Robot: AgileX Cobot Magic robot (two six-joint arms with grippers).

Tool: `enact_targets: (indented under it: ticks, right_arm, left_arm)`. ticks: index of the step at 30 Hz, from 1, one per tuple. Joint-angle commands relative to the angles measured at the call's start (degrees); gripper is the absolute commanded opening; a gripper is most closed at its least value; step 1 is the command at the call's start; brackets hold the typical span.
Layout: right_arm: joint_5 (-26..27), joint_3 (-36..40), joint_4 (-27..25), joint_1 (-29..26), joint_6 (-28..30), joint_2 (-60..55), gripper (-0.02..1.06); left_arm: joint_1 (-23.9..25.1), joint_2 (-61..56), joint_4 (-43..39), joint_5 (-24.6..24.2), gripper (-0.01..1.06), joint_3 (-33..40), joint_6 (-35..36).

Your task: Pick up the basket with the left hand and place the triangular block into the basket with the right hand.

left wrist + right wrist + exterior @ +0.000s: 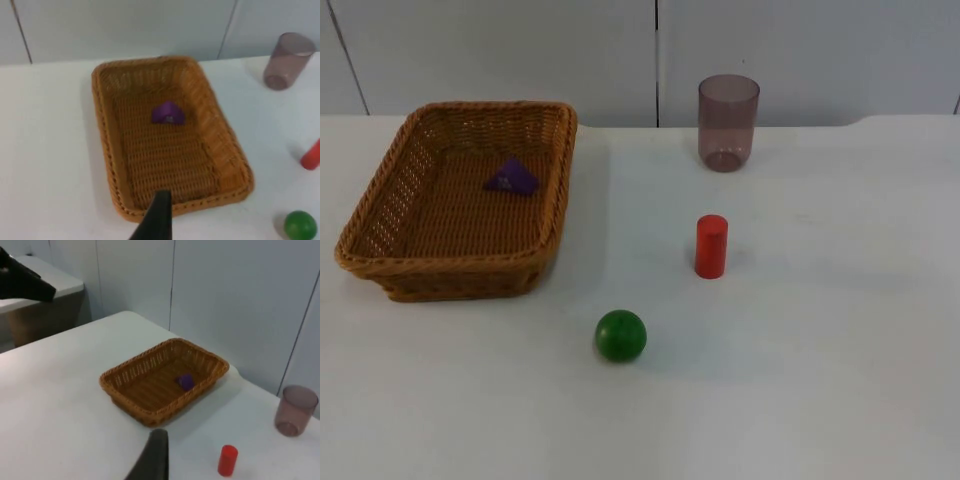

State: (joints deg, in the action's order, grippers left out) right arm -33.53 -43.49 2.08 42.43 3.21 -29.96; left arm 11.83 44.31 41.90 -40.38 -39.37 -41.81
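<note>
A brown wicker basket (450,262) rests on the white table at the left. A purple triangular block (510,178) lies inside it, toward its far end. In the left wrist view my left gripper (157,220) hangs raised over the table just before the basket's (235,150) near short rim, with the block (167,113) on the basket floor beyond. My right gripper (155,457) is held high and well back from the basket (130,407), and the block (185,381) sits inside. Neither gripper touches anything.
A translucent purple-grey cup (727,122) stands upright at the back, right of centre. A red cylinder (711,246) stands upright in front of it. A green ball (621,335) lies nearer the front, right of the basket. The grey partition wall closes the far edge.
</note>
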Motion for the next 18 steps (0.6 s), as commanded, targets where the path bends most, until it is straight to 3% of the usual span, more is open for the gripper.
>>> enact_targets:
  ticks: [1, 5, 12, 18]
  right_arm:
    - [-2.6, 2.1, 0.4, 0.1, -0.8, 3.2, 0.82]
    - [-11.4, 3.5, 0.4, 0.1, -3.2, 9.4, 0.82]
    - [-18.6, 7.0, 0.4, 0.1, -3.8, 17.7, 0.82]
    - [-25.2, 11.6, -2.1, 0.1, -3.8, 26.5, 0.82]
  left_arm:
    - [0.1, -5.9, -1.1, -2.3, 0.86, 1.9, 0.6]
    - [0.1, -16.9, -1.1, -4.5, 0.86, 4.9, 3.6]
    - [0.1, -28.4, -5.8, -7.7, 0.86, 5.1, 9.4]
    - [0.1, -36.5, -11.2, -11.6, 0.86, 5.1, 18.9]
